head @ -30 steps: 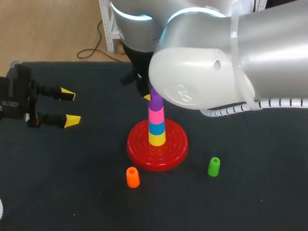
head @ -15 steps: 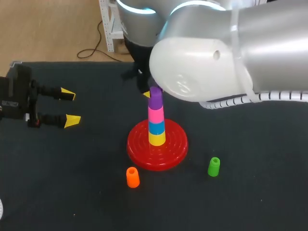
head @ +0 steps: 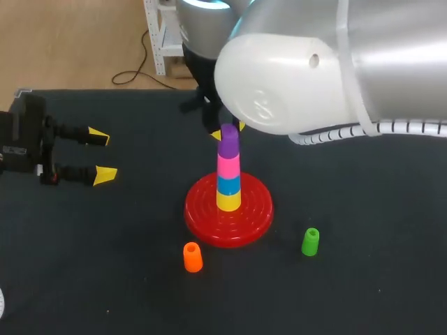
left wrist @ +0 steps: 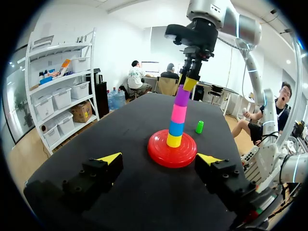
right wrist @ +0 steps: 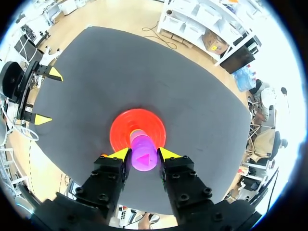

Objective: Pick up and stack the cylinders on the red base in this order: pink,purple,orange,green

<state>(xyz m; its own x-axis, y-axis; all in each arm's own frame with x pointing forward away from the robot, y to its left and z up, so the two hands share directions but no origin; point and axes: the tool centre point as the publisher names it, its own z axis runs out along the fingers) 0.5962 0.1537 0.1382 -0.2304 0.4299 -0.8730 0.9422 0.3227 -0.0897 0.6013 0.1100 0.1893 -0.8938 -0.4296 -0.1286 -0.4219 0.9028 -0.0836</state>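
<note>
Silver-white right arm (head: 314,70); black, yellow-tipped left tool (head: 102,155)

The counter (head: 84,279) is covered edge to edge by a dark, matte, cloth-like surface that lies flat with no visible folds. A few tiny pale specks (head: 106,312) lie on its near part. At the near left corner a small white rounded object (head: 1,301) is cut off by the view; its type cannot be determined.

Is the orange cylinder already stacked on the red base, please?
No, the orange cylinder stands upright on the table beside the red base, not on it.
</note>
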